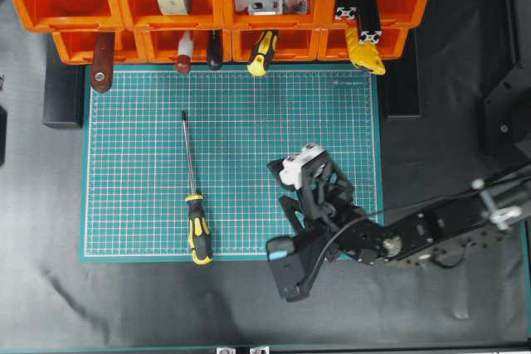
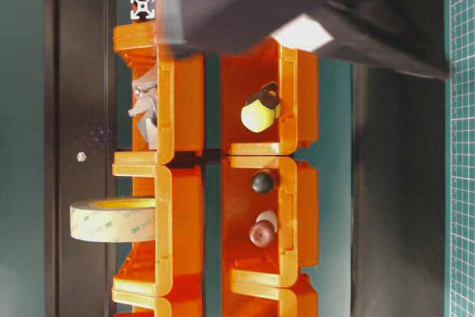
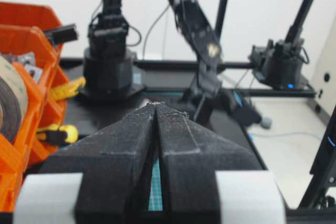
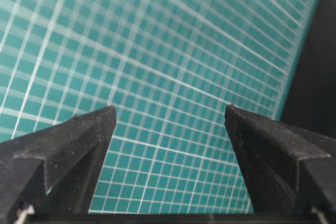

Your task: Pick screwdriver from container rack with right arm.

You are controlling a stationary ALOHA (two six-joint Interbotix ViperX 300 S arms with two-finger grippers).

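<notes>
Green gridded cutting mat (image 1: 274, 163) covers the middle of the dark bench, and the right end effector (image 4: 170, 124) hangs over its lower right part, fingers spread wide with nothing between them but bare mat. From there the screwdriver (image 1: 193, 196) lies well apart at about nine o'clock, flat on the mat, handle toward six and shaft tip toward twelve. It is already out of the rack (image 1: 220, 6), which runs along the mat's twelve o'clock edge. I judge the pick done and the tool set down; the next move calls only for the arm to draw clear. The left end effector (image 3: 157, 111) is pressed closed and empty. I count one long screwdriver, one smaller yellow-handled tool (image 1: 263, 51) in the rack's front row, and two tape rolls.
</notes>
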